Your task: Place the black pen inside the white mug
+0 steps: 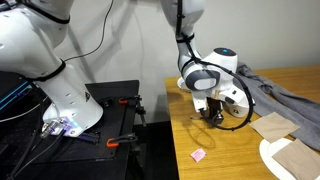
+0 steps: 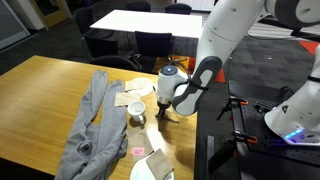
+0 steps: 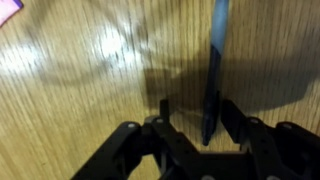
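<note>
The black pen (image 3: 212, 75) lies on the wood between the two gripper fingers, its length running away from the wrist camera. It is close to the table edge that faces the robot's stand. In the exterior views the gripper hides only part of it.

The wooden table (image 2: 40, 90) fills most of the scene. The white robot arm (image 2: 225, 40) reaches over that robot-side edge from a black stand (image 1: 110, 100) and bends down to the tabletop. A gray cloth (image 2: 92, 125) lies crumpled in a long strip across the middle of the table, well in from the robot-side edge. A white plate (image 2: 140, 173) sits nearer that edge, partly cut off by the frame, with a brown napkin (image 2: 158, 160) on it. More paper napkins (image 2: 134, 97) lie beside the cloth.

The white mug (image 2: 136, 118) stands upright between the cloth and the gripper, just beside the gripper and apart from the pen.

The gripper (image 3: 197, 108) is lowered close to the tabletop (image 2: 165, 113). Its fingers (image 3: 163, 112) are spread, one on each side of the pen, with a gap showing on only one side, so the pincer is released and grasps nothing.

A small pink scrap (image 2: 137, 152) lies on a brown napkin between the mug and the plate.
</note>
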`<action>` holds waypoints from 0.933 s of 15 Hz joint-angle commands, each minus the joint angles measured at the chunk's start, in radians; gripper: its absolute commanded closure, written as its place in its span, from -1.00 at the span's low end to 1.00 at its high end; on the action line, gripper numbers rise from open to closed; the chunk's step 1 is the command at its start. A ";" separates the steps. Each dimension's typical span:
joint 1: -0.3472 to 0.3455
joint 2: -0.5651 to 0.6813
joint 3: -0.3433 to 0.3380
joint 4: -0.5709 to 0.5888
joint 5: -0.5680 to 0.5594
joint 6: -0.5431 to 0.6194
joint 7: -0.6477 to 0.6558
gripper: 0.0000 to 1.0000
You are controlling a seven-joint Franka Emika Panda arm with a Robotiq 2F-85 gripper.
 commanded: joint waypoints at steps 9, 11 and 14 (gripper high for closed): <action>0.053 -0.041 -0.031 -0.012 0.022 -0.003 0.078 0.92; 0.047 -0.094 -0.029 -0.043 0.032 -0.009 0.092 0.92; 0.064 -0.185 -0.063 -0.083 0.037 -0.041 0.124 0.92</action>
